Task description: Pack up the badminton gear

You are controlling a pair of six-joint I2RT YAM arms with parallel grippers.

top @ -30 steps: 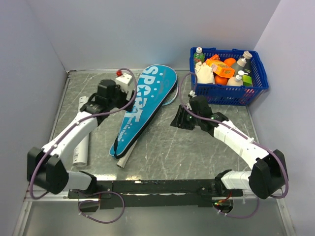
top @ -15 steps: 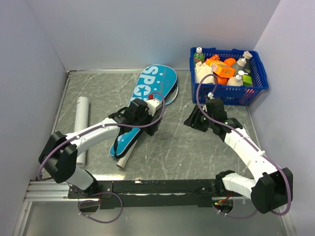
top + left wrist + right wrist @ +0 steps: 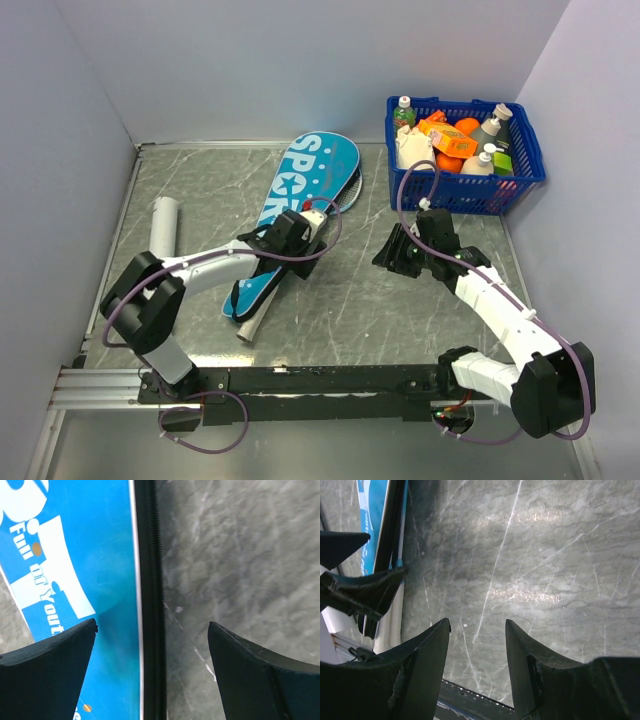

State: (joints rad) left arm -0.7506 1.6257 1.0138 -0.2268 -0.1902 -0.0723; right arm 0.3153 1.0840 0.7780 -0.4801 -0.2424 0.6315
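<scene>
The blue SPORT bag lies slanted in the middle of the table. A racket head shows at its right edge and a pale handle end sticks out at its near end. My left gripper is open, low over the bag's right edge. In the left wrist view the gripper straddles the bag's black zip edge beside the blue cover. My right gripper is open and empty over bare table, right of the bag. The white tube lies far left. No shuttlecocks show.
A blue mesh basket full of bottles and packets stands at the back right. Grey walls close the left, back and right sides. The left gripper's dark fingers show at the left of the right wrist view.
My left arm has swung from the bag's back left across it to its right edge and dropped lower. My right gripper has shifted a little to the right and nearer.
</scene>
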